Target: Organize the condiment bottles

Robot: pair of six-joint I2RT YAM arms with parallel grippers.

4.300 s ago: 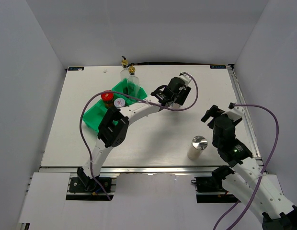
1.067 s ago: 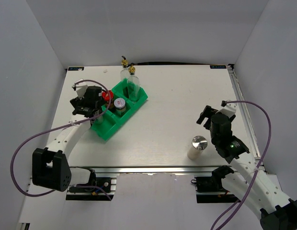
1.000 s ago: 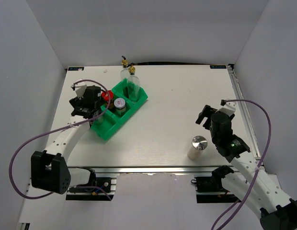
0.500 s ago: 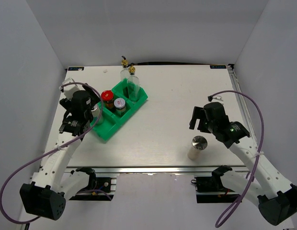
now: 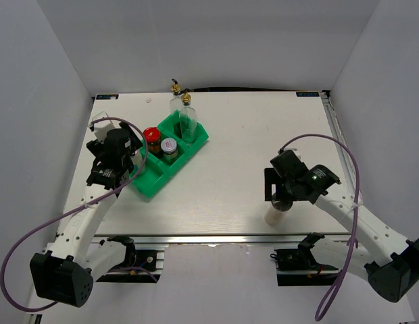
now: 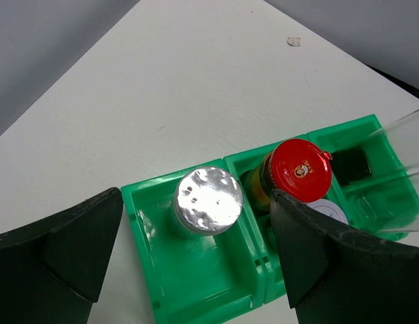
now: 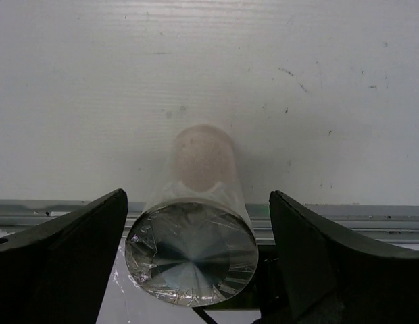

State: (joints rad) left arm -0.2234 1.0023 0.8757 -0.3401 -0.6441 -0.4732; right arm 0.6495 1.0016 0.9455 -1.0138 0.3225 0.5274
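Pickup of the one loose shaker (image 7: 193,251) is judged to be the step in hand. It stands upright on the worktop (image 7: 331,81) near the front edge, well apart from the green tray (image 5: 153,183). Right claw (image 7: 197,194) hangs directly above its silver cap, fingers spread wide either side, nothing held. The next move calls for a straight descent, closure on the body below the cap, then carriage to the tray.

Left claw (image 6: 196,196) is likewise wide open and empty, poised over the tray's end compartment, where the other shaker (image 6: 208,200) sits. Red-lidded jar (image 6: 297,170) and white-lidded jar (image 6: 329,212) occupy the next compartment. Two glass bottles (image 5: 187,116) stand at the tray's far end. Right arm reaches forward, wrist bent downward.
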